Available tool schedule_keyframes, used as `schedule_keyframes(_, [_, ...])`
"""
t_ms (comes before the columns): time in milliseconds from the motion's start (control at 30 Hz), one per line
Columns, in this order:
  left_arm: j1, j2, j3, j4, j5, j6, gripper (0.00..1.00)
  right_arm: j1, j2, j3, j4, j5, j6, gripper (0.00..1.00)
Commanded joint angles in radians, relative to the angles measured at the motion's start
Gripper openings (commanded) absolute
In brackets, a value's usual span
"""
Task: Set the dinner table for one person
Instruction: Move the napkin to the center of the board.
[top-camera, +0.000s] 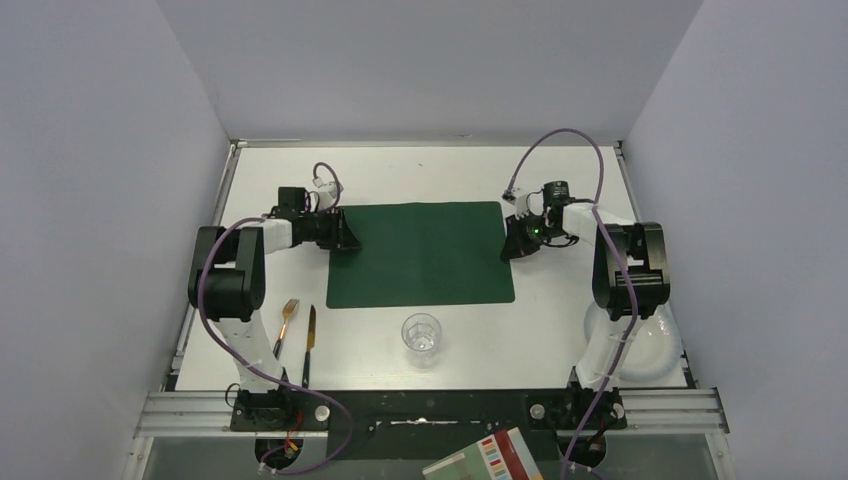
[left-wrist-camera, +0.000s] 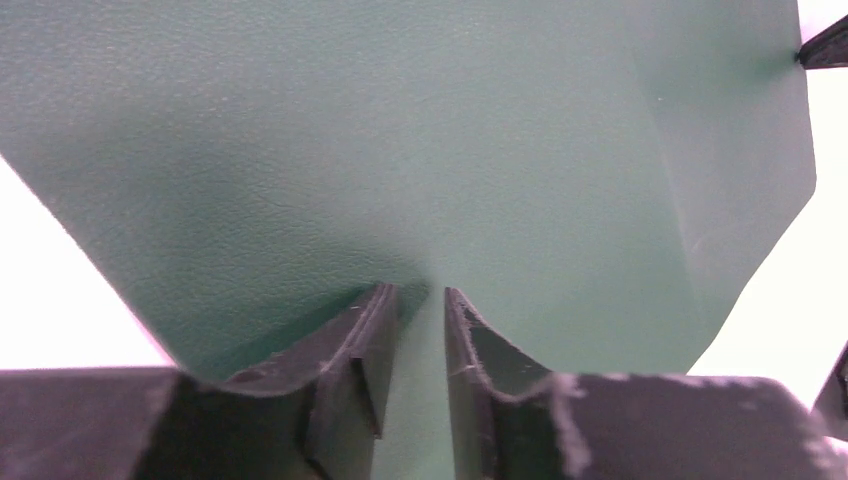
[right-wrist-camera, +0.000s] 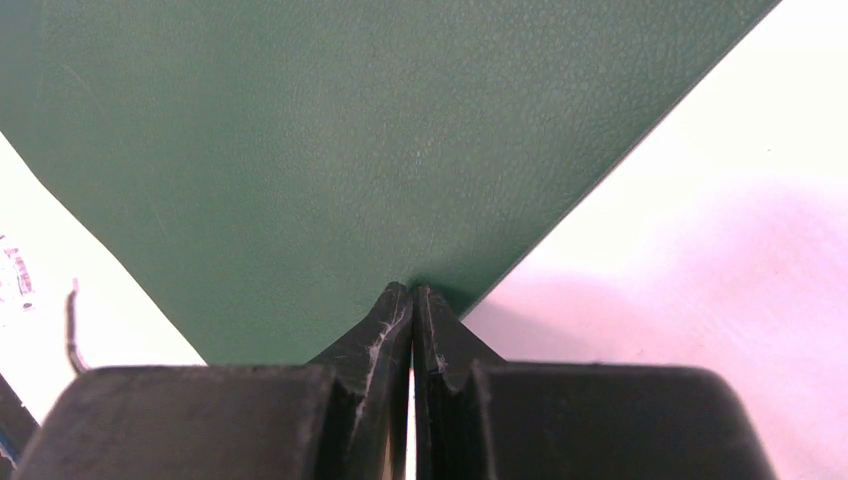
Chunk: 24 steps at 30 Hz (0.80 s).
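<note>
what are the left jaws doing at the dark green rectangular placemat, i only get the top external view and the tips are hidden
Observer: In the left wrist view the left gripper has its jaws slightly apart, and the dark green rectangular placemat shows in the gap between them.
Operator: ok and the right jaws
Observer: In the right wrist view the right gripper has its jaws pressed together on the placemat's edge, with only a hairline slit between them.
Operator: does the mat look flat up close
Observer: Not quite. The left wrist view shows a faint crease running down the mat towards its far side.
</note>
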Motion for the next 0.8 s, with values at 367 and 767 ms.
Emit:
schedule_keyframes(367, [-0.021, -0.146, 0.296, -0.288, -0.048, 0.075, 0.33, 0.036, -0.306, 0.169, -0.178, 0.066, -0.063, 0.41])
schedule_keyframes(767, [-0.053, -0.321, 0.025, 0.061, -0.245, -0.1, 0.31, -0.066, -0.728, -0.13, -0.334, 0.385, -0.13, 0.63])
